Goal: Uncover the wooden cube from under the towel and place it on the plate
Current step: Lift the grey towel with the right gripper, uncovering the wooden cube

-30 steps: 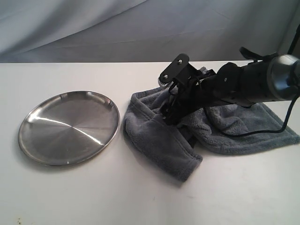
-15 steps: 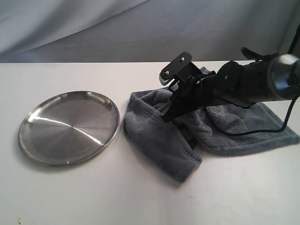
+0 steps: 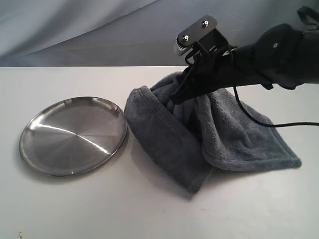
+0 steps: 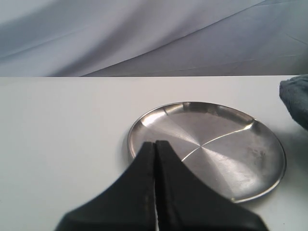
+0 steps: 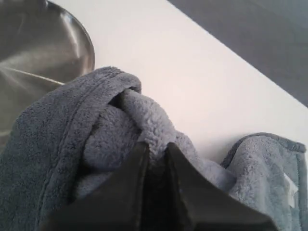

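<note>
The grey-blue towel [image 3: 199, 134] is bunched at the table's middle right, and its upper part hangs lifted off the surface. My right gripper [image 3: 175, 99] is shut on a fold of the towel [image 5: 149, 130], pinching the fleece between its fingers. The shiny steel plate [image 3: 74, 135] lies flat on the left with nothing on it. In the left wrist view my left gripper [image 4: 155, 143] is shut with nothing in it, hovering just before the plate [image 4: 226, 144]. The wooden cube is hidden; no view shows it.
A white tabletop [image 3: 99, 209] carries everything, with a grey cloth backdrop [image 3: 99, 30] behind. A black cable [image 3: 269, 124] trails from the right arm over the towel. A corner of the towel [image 4: 296, 98] shows at the edge of the left wrist view.
My right gripper closed on the towel and rose up, pulling the cloth into a peak. The towel's left fold slid a little toward the plate.
</note>
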`<action>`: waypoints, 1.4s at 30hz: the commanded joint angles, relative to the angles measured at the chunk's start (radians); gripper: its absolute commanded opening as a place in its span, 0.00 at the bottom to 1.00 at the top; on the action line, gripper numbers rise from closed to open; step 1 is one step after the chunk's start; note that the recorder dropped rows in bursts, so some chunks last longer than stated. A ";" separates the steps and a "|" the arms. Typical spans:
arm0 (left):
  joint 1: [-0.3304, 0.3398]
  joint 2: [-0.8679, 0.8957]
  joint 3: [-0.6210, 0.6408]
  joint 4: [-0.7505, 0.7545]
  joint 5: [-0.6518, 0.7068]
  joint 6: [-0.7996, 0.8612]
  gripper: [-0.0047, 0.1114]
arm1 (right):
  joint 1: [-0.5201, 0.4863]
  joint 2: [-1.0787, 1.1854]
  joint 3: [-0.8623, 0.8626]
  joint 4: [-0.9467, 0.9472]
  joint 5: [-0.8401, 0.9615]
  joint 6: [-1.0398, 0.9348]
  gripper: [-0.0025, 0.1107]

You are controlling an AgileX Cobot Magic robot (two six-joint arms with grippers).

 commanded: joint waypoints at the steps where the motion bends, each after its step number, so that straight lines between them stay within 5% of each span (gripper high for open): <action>1: -0.005 -0.002 0.005 -0.003 -0.007 -0.001 0.04 | 0.003 -0.089 0.000 0.034 0.037 0.001 0.02; 29: -0.005 -0.002 0.005 -0.003 -0.007 -0.001 0.04 | 0.003 -0.489 0.000 0.132 0.243 0.001 0.02; 42: -0.005 -0.002 0.005 -0.003 -0.007 -0.001 0.04 | 0.003 -0.535 0.002 0.074 0.725 0.003 0.02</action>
